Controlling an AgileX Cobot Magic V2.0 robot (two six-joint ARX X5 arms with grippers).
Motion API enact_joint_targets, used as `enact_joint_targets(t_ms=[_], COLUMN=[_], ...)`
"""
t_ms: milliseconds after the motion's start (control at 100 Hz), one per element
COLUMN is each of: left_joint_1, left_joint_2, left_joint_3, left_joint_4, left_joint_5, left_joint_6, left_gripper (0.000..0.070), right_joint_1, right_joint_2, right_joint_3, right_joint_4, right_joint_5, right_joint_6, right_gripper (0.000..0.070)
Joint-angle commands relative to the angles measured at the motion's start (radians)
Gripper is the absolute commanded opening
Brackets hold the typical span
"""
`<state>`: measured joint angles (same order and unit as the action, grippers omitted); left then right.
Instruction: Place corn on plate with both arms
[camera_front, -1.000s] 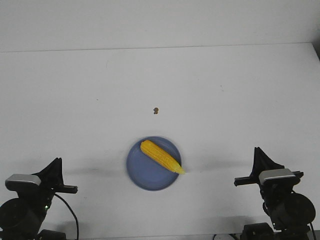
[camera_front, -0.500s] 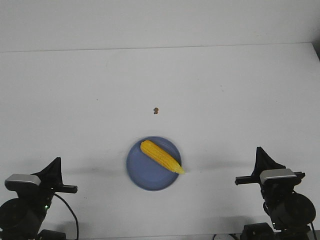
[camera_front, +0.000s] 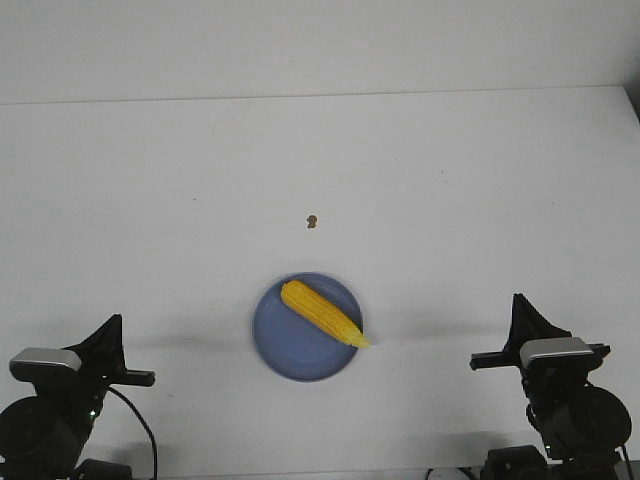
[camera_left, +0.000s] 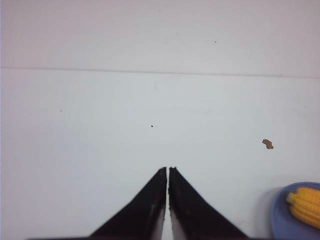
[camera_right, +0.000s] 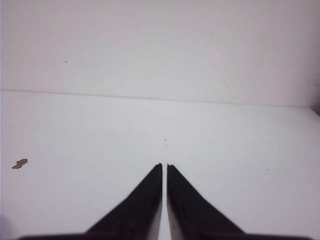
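The yellow corn (camera_front: 322, 313) lies diagonally on the blue plate (camera_front: 284, 345) near the table's front middle, its pointed tip reaching over the plate's right rim. My left gripper (camera_front: 116, 322) is pulled back at the front left, shut and holding nothing. My right gripper (camera_front: 517, 300) is pulled back at the front right, also shut with nothing in it. The left wrist view catches the corn's blunt end (camera_left: 305, 204) on the plate's edge (camera_left: 280, 215), off to the side of the left gripper (camera_left: 167, 169). The right wrist view shows the right gripper (camera_right: 164, 165) over bare table.
A tiny brown speck (camera_front: 312, 221) lies on the white table beyond the plate, also seen as the brown speck (camera_left: 268, 144) and the brown speck (camera_right: 20, 163) in the wrist views. The table's far edge (camera_front: 320, 95) meets a white wall.
The right gripper has stayed where it was. The corn, the plate and the left arm are unmoved.
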<state>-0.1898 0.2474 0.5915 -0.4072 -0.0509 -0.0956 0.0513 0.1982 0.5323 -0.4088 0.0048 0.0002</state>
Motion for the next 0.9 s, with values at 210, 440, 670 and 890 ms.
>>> enact_joint_targets(t_ms=[210,440,670,890], left_joint_1=[0.002,0.047,0.100,0.099], left_joint_2=[-0.007,-0.105,-0.241,-0.244], left_joint_3=[0.002,-0.124,-0.296,-0.388], left_joint_4=[0.042,0.183,0.254,0.314], left_joint_5=[-0.006,-0.005,-0.005,-0.003], left_joint_6=[0.034,0.030,0.031,0.031], left_gripper=[0.0015,0.0015,0.0015,0.0015], right_joint_1=[0.001,0.001,0.001,0.001], right_joint_2=[0.003,0.003,0.003,0.003], right_joint_3=[0.006,0.006,0.006,0.006], right_joint_4=[0.012,0.012,0.012,0.012], right_joint_5=[0.003,0.003,0.003,0.003], right_joint_6=[0.007,0.007,0.007,0.007], right_gripper=[0.0019,0.0019,0.0019,0.0019])
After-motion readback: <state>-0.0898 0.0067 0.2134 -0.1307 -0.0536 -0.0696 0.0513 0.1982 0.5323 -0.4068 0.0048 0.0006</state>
